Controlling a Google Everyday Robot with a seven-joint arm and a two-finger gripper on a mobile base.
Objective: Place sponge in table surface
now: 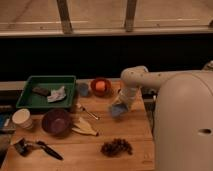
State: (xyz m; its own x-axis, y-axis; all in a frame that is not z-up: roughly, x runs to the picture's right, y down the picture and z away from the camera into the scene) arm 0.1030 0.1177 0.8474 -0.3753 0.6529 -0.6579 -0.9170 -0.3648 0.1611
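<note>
gripper [119, 107] opening at sponge [118, 109] just above table surface [130, 131]; green tray [30, 100] holds dark block [41, 91], crumpled rag [57, 94]

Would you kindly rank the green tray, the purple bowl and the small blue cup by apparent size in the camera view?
1. Green tray, clearly largest.
2. Purple bowl, though it sits nearer the camera.
3. Blue cup, smallest.
The tool hangs right of these, over the table surface, at the sponge.
</note>
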